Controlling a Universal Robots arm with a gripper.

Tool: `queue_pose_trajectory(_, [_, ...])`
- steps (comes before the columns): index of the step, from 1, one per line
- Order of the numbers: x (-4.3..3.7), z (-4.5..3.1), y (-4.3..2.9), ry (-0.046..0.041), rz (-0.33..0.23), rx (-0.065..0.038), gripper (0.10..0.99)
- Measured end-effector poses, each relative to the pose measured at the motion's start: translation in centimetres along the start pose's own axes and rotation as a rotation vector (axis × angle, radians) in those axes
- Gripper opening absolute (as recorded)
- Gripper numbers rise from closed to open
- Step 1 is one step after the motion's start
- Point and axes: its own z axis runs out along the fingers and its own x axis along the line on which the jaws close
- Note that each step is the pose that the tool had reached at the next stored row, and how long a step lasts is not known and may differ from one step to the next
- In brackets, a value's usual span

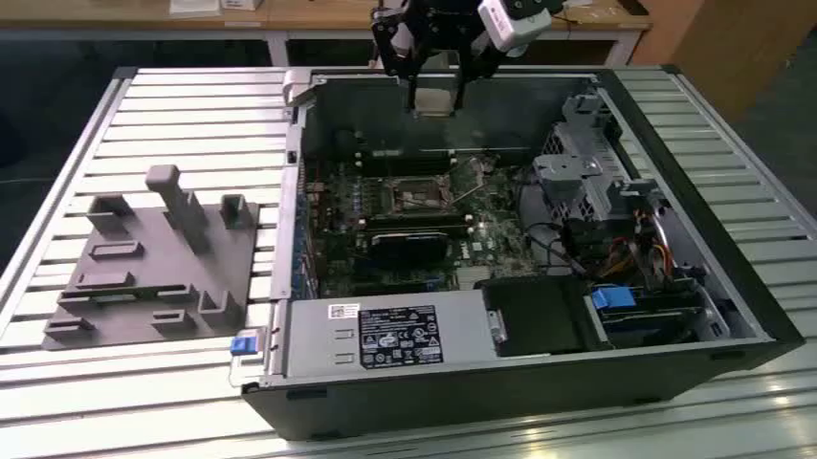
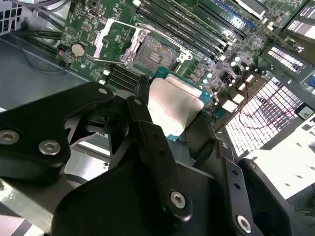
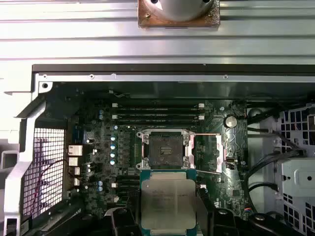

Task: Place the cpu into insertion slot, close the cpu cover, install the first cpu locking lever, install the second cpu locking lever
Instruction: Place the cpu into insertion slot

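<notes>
**A:** Tool state?

**B:** The gripper [image 1: 435,84] is closed to chip width and pinches the cpu [image 3: 168,202] by two opposite edges. In the exterior view it hangs over the open case [image 1: 511,394], at 12 o'clock from the insertion slot [image 1: 415,198] and well apart from it.

**A:** Is the slot ready?

**B:** It's bare. In the first wrist view the cpu cover [image 3: 219,153] is swung open just beside it.

**A:** Advice for the placing?

**B:** My judgement: keep the chip level and square its edges to the slot's rim. Come straight down with no sliding across the contacts. Stay off the raised cover, and let go only once the chip sits flat.

**A:** Counts?

**B:** One cpu, one slot, one cover, one gripper. One grey fixture tray [image 1: 141,277] lies at 9 o'clock from the case. The thin levers are two.
</notes>
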Motion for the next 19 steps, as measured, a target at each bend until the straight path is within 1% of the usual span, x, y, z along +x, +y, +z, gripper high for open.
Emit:
queue_pose_trajectory(5, [0.0, 0.01, 0.0, 0.0, 0.0, 0.0, 0.541])
queue_pose_trajectory(9, [0.0, 0.15, -0.01, 0.0, 0.0, 0.0, 0.541])
queue_pose_trajectory(19, [-0.02, 0.89, -0.08, 0.0, 0.0, 0.001, 0.541])
